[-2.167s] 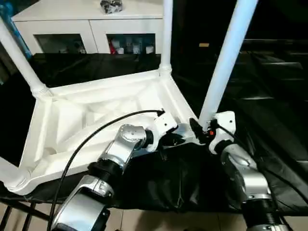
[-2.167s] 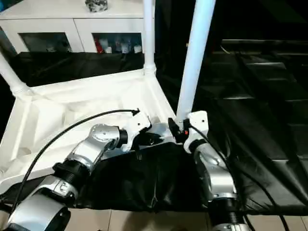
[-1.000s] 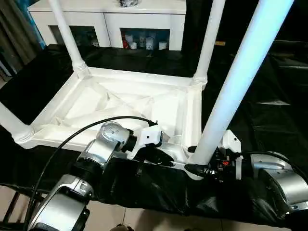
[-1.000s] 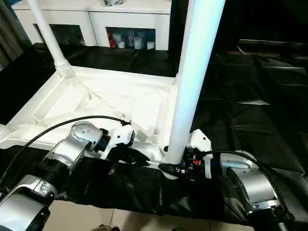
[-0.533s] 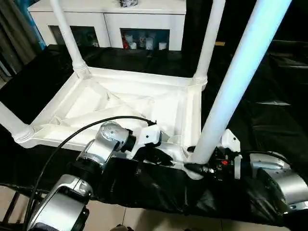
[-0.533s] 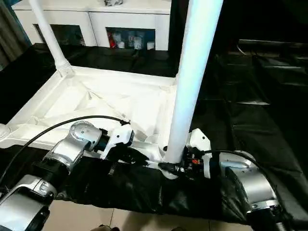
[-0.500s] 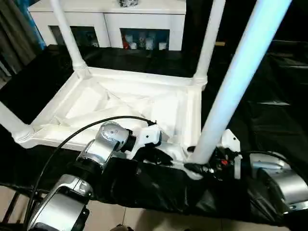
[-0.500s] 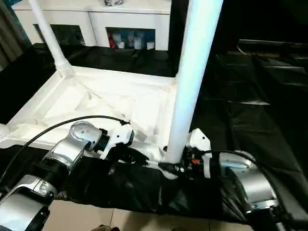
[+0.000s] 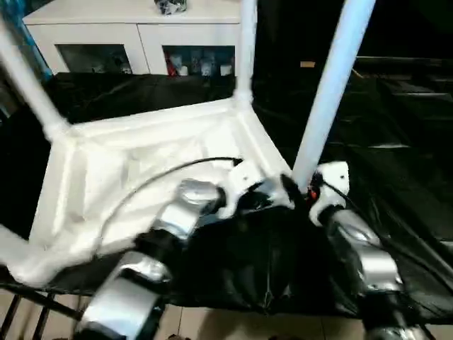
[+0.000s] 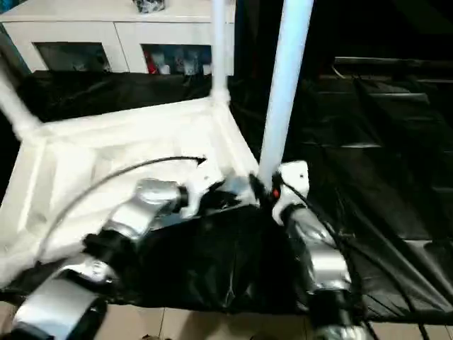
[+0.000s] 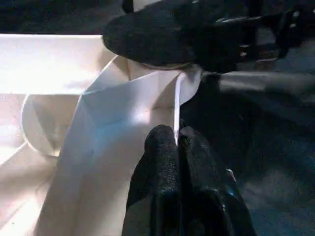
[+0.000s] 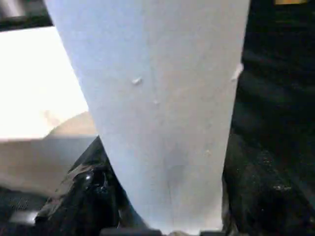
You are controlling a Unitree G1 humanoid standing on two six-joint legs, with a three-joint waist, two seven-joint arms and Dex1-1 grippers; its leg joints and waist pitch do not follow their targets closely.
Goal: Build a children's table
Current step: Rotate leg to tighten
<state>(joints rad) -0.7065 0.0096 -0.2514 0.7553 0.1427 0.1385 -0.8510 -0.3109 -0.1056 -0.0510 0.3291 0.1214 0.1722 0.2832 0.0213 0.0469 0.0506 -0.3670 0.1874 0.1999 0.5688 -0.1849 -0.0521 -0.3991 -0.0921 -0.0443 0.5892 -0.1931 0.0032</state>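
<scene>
At the near corner of the upturned white plastic table [image 9: 141, 152], my left gripper [image 11: 176, 142] pinches its thin rim; my right gripper [image 9: 301, 193] clasps the white tubular leg [image 9: 329, 88].

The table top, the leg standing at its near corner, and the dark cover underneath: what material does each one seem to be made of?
The table top looks like white moulded plastic, semi-gloss, with ribs cast into its underside. The leg seems to be a smooth white plastic tube with a soft sheen, though painted metal cannot be ruled out. The dark cover appears to be thin black plastic sheeting: it wrinkles and glints.
</scene>
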